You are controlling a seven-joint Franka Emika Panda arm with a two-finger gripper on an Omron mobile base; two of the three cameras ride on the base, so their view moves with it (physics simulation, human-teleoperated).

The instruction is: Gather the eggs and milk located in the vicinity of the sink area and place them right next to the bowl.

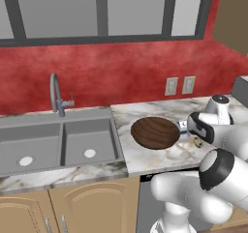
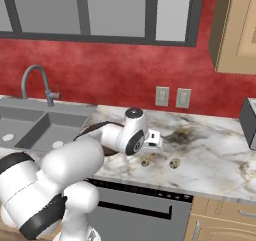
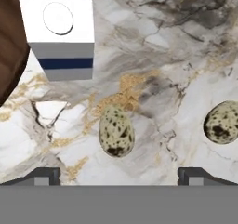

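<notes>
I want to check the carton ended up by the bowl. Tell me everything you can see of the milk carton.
The milk carton is a small white box with grey bands, a dark blue stripe and a round white cap on its top face. It looks like smooth card. It sits on the marble counter right beside the rim of the brown wooden bowl, with a speckled egg lying apart from it. The open gripper hovers above and holds nothing. Whether the carton touches the bowl is unclear.

Red wall [image 1: 121, 67], dark-framed window [image 1: 101, 9], marble counter [image 2: 215, 150], wooden cabinets [image 1: 72, 208], twin outlets [image 2: 171, 97]
</notes>
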